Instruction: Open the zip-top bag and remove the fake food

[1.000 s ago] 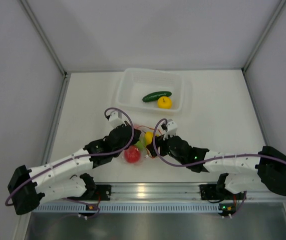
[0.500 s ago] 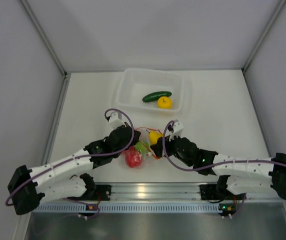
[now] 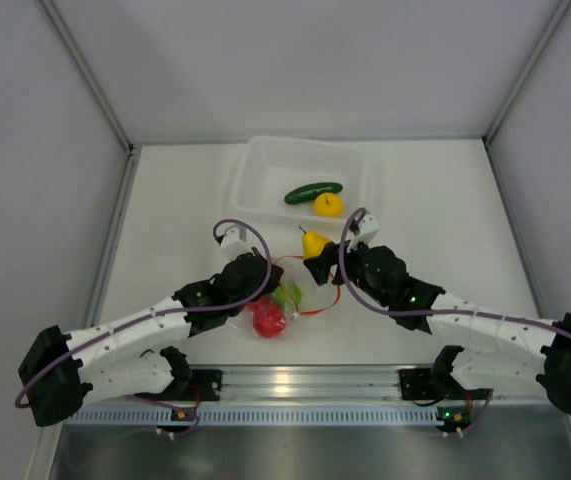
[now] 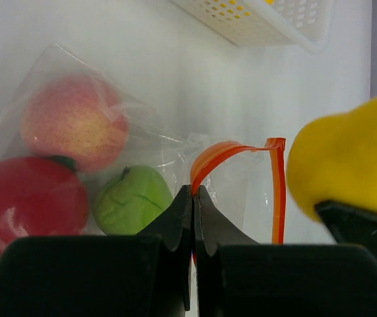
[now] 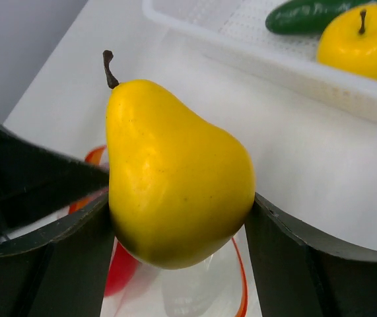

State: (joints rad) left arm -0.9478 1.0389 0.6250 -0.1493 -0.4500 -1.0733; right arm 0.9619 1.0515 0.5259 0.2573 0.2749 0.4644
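Note:
The clear zip-top bag (image 3: pixel 290 292) lies near the table's front, its orange-red zip strip (image 4: pixel 231 150) gaping open. Inside it are a red fruit (image 4: pixel 23 201), a pink fruit (image 4: pixel 72 122) and a light-green fruit (image 4: pixel 132 201). My left gripper (image 4: pixel 193 191) is shut on the zip strip's left edge; it also shows in the top view (image 3: pixel 270 283). My right gripper (image 5: pixel 181 218) is shut on a yellow pear (image 5: pixel 175 172) and holds it above and behind the bag's mouth; the pear shows in the top view (image 3: pixel 314 243). A dark green cucumber (image 3: pixel 313 191) and a yellow apple (image 3: pixel 328 204) lie in the basket.
The translucent white basket (image 3: pixel 255 170) stands at the back centre, just beyond the pear. Grey walls close in the table on the left, back and right. A metal rail runs along the near edge.
My right gripper has lifted the yellow pear out of the bag and carried it back and to the right toward the basket. My left gripper has kept its hold on the zip strip.

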